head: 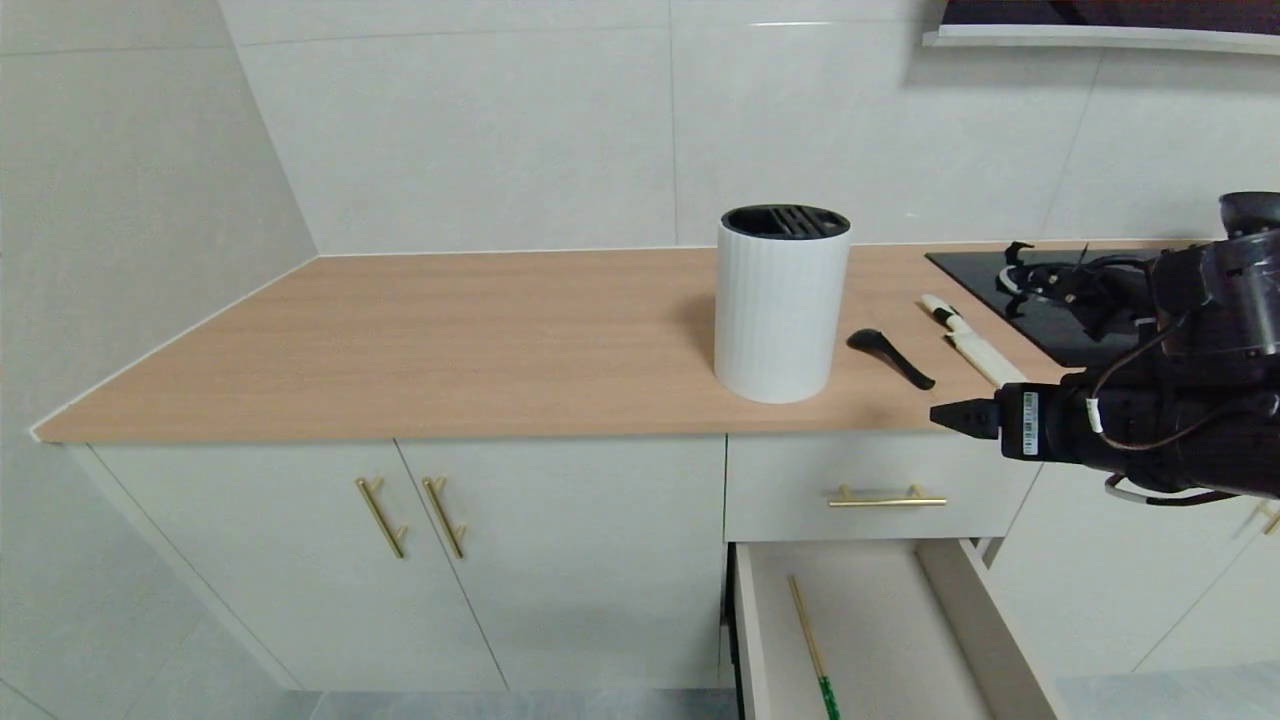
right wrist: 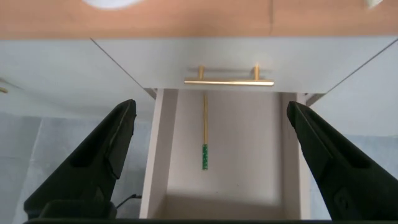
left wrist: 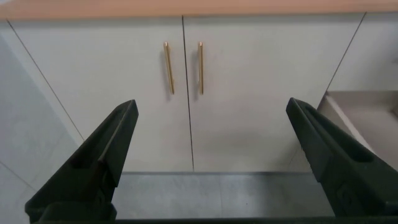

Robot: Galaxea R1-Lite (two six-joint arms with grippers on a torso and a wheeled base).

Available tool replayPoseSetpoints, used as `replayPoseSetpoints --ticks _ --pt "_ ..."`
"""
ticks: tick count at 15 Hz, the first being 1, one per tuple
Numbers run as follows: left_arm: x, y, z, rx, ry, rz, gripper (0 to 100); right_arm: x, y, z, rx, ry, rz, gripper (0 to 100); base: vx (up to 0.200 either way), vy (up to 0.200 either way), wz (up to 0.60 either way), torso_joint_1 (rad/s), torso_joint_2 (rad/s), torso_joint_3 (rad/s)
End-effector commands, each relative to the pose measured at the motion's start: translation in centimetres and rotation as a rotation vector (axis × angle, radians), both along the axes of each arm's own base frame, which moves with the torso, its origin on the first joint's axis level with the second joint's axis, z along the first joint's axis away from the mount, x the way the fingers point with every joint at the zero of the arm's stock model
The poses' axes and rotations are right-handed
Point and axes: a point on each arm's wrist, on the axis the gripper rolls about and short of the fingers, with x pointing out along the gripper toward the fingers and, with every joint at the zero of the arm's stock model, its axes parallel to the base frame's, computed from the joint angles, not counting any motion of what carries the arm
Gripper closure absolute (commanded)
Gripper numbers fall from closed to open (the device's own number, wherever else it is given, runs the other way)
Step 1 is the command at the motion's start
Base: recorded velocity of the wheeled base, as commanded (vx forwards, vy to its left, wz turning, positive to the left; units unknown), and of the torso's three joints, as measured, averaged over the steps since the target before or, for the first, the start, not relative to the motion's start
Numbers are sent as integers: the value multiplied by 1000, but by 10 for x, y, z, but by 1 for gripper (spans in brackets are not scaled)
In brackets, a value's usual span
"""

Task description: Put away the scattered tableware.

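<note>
Right claw [right wrist: 210,111] spread above drawer [head: 880,640]; slim wooden chopstick [head: 812,648], green tip.

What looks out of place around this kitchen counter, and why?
A black spoon and a cream utensil lie loose on the countertop beside the white holder, not stowed. Below, one drawer stands open with chopsticks inside.

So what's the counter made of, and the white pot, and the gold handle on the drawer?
The counter looks like wood or wood-look laminate, matte: fine grain lines run along it. The white pot could be plastic or ceramic, matte with ribbed sides; hard to tell which. The drawer handle looks like brass-coloured metal, smooth and shiny.
</note>
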Motion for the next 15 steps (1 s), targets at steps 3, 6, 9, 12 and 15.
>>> replayPoseSetpoints --ticks 3,6,9,12,15 --pt "0 0 0 0 1 0 0 0 1 -4 -19 11 13 0 0 0 0 232 -512 -294" --pt "0 0 0 0 1 0 0 0 1 -6 -24 16 15 0 0 0 0 150 -341 -193" --pt "0 0 0 0 1 0 0 12 1 -11 -44 3 11 0 0 0 0 20 -32 -20" --pt "0 0 0 0 1 2 0 54 -10 -14 -94 -157 -1 0 0 0 0 0 0 0" --pt "0 0 0 0 1 0 0 88 -12 -20 -102 -213 63 0 0 0 0 0 0 0"
